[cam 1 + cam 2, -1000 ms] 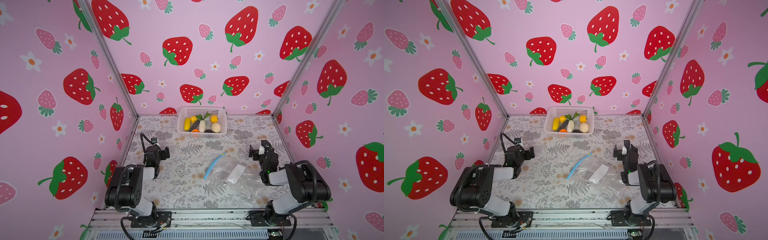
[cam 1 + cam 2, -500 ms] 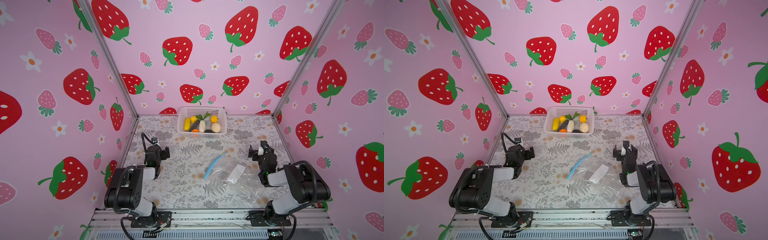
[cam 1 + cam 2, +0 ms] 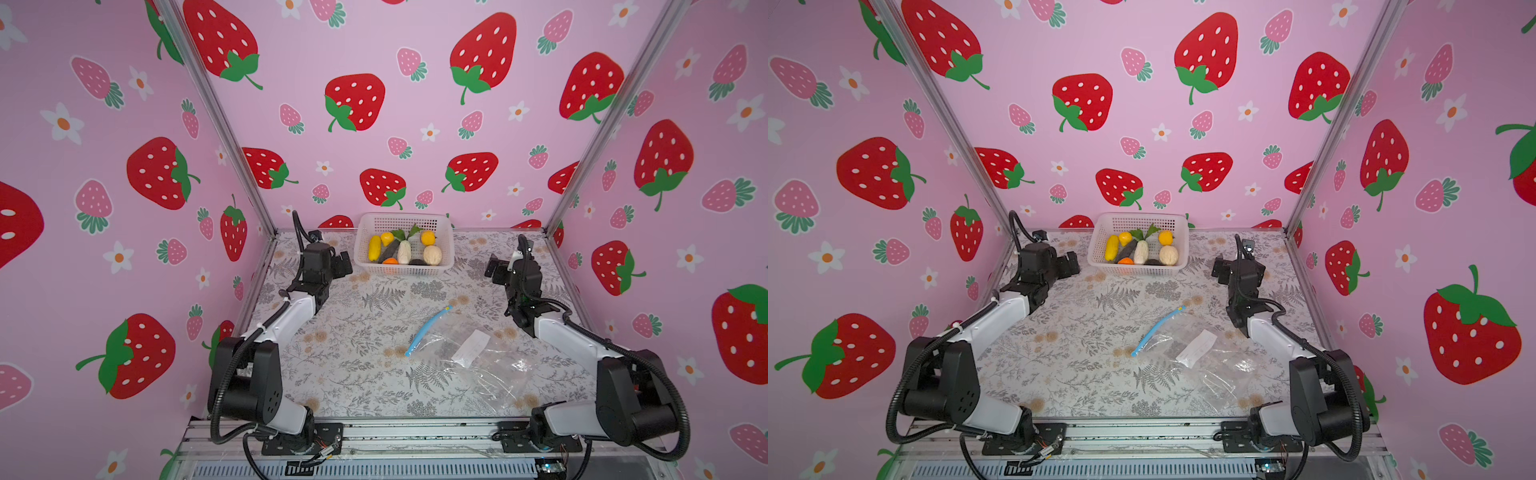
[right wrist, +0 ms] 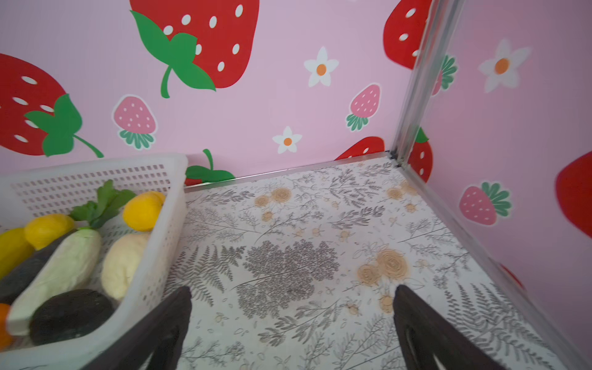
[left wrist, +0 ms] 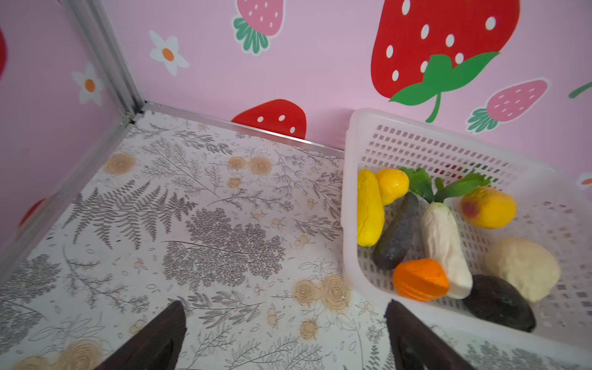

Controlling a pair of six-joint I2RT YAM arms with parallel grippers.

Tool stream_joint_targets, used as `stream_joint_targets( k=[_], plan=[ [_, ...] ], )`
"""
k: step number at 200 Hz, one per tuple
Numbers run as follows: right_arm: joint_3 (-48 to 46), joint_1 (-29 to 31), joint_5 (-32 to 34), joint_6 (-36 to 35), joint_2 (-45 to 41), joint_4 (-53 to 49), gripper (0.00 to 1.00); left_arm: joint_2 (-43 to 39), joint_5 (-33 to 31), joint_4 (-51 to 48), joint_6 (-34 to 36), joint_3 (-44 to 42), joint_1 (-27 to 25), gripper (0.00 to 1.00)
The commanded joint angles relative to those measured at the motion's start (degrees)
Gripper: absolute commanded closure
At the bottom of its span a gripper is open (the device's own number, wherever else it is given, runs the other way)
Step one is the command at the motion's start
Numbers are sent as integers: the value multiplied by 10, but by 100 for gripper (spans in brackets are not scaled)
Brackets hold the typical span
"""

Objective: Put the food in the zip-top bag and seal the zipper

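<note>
The food [image 3: 404,252] [image 3: 1140,252] lies in a white mesh basket [image 3: 405,216] at the back wall: yellow corn [image 5: 370,211], white radish [image 5: 443,243] [image 4: 64,266], oranges, a beige ball and dark pieces. The zip-top bag [image 3: 478,361] [image 3: 1217,365] lies flat and crinkled on the table, front right of centre. Its light-blue zipper [image 3: 428,330] [image 3: 1156,331] runs along the bag's left edge. My left gripper [image 3: 341,264] [image 5: 285,304] hangs open just left of the basket's front corner. My right gripper [image 3: 496,268] [image 4: 292,288] is open to the basket's right. Both hold nothing.
Pink strawberry walls with metal corner posts [image 3: 216,112] close in the table on three sides. A white label [image 3: 471,343] lies on the bag. The floral table cover [image 3: 365,332] stretches between the arms.
Both arms have reached farther back toward the basket, one on each side of it. Both grippers stayed open. Bag and food have not moved.
</note>
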Motion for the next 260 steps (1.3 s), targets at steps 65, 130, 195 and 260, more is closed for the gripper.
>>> stream_joint_targets(
  k=[65,130,195,260],
  plan=[
    [311,-13,-347,146,282,-181,5,208,171,-144,-101,246,23,1],
    [446,18,-351,111,396,-234,7,308,250,-148,-130,334,24,1],
    [570,39,-361,90,473,-292,13,285,248,-85,-126,286,3,1],
    [663,60,-367,86,525,-323,13,249,217,-85,-126,250,10,1]
  ],
)
